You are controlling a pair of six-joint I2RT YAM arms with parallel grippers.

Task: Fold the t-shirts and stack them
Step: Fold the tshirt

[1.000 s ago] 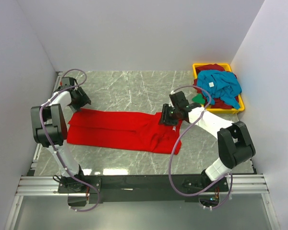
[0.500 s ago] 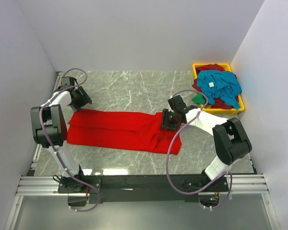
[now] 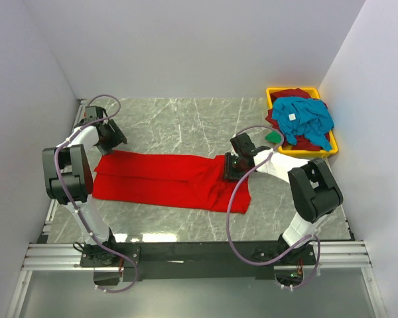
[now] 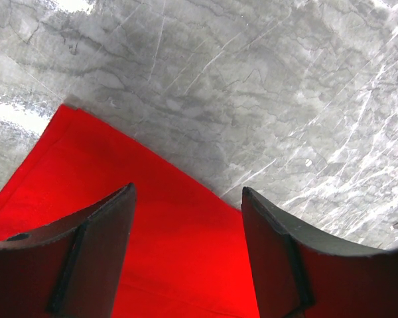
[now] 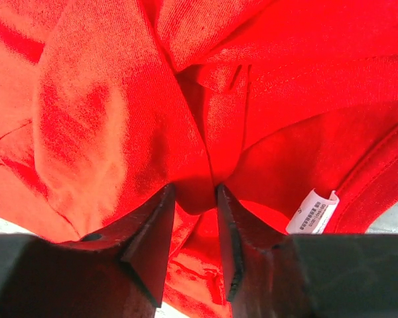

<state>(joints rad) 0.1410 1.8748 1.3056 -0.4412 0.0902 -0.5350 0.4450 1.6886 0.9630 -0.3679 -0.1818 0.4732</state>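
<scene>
A bright red t-shirt [image 3: 166,179] lies flattened as a long strip across the marble table. Over its far left corner hovers my left gripper [image 3: 113,140], its jaws open wide; in the left wrist view flat red cloth [image 4: 152,225] and, past its edge, bare marble lie beneath the left gripper [image 4: 188,192]. At the bunched right end, my right gripper [image 3: 229,167] has a raised fold of red cloth [image 5: 106,132] between the closing tips of the right gripper [image 5: 196,192]. A white label [image 5: 313,211] shows beside it. The teal-blue t-shirt [image 3: 305,116] lies atop a maroon one [image 3: 293,94] and a green one [image 3: 273,136].
A yellow bin [image 3: 273,91] holding the other shirts stands at the back right corner against the wall. White walls close the table on the left, back and right. Bare marble [image 3: 186,119] shows behind the red shirt.
The right gripper has come down onto the shirt's bunched end and narrowed its jaws onto a fold. The left gripper has stayed in place.
</scene>
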